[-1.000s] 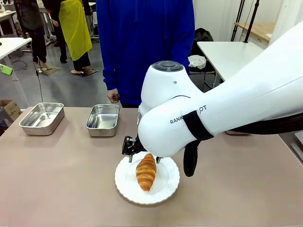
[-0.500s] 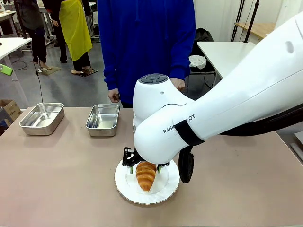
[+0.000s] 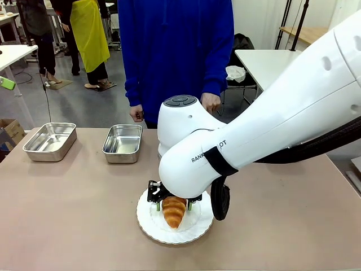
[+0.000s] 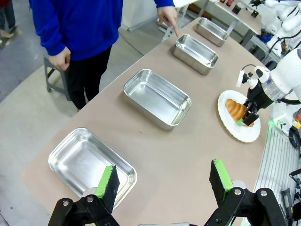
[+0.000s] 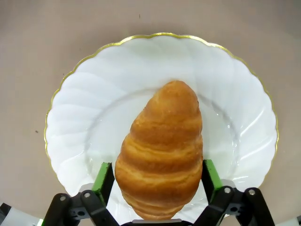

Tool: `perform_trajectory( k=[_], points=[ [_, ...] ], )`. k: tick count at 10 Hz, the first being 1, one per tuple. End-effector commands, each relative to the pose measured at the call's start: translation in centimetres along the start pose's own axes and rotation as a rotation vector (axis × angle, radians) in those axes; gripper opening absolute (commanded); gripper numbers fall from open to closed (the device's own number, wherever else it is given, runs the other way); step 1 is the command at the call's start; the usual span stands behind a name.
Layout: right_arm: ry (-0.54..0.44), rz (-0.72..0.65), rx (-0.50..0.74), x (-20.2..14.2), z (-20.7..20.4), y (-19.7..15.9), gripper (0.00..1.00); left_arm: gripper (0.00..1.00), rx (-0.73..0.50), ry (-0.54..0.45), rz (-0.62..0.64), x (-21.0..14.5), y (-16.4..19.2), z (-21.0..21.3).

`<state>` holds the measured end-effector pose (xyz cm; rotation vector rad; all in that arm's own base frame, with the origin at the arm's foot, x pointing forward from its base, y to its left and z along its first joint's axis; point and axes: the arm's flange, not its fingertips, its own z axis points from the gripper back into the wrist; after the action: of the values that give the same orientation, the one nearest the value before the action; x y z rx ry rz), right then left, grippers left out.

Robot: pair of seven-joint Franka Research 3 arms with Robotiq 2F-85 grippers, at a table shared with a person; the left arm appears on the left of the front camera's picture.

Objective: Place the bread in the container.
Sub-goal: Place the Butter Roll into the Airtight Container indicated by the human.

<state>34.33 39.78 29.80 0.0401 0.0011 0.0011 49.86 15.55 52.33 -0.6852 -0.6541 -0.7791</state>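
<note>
Straddling the croissant on the white plate, near-centre of the table, the right gripper has jaws spread, pads at both flanks, no squeeze visible. Bread prob. light, soft, flaky: take it across the fat middle, gently, or it crushes. Long axis runs near-far, tapered tip toward robot. Left gripper hangs spread, empty, at left. Far edge: person's finger points at one steel pan, likely the target.

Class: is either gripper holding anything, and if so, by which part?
Left gripper is open and empty. Right gripper flanks the broad end of the bread on the plate; whether it grips cannot be told.
</note>
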Motion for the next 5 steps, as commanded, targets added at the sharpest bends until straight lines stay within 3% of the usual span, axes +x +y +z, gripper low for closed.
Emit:
perform_trajectory(
  k=[1, 2, 3, 4, 5],
  points=[
    [-0.048, -0.029, -0.045, 0.33, 0.37, 1.08, 0.80, 1.00, -0.006, -0.007, -0.003, 0.08, -0.25, 0.13],
    [-0.051, -0.028, -0.051, 0.40, 0.55, 1.02, 0.60, 1.00, -0.006, -0.007, -0.003, 0.08, -0.25, 0.13],
    [-0.050, -0.021, -0.054, 0.45, 0.63, 0.84, 0.75, 1.00, -0.006, -0.007, -0.003, 0.08, -0.25, 0.13],
    [-0.046, -0.015, -0.055, 0.44, 0.64, 0.76, 0.40, 1.00, -0.006, -0.007, -0.003, 0.08, -0.25, 0.13],
    [-0.101, -0.068, -0.080, 0.52, 0.92, 0.60, 0.55, 1.00, -0.006, -0.007, -0.003, 0.08, -0.25, 0.13]
  ],
)
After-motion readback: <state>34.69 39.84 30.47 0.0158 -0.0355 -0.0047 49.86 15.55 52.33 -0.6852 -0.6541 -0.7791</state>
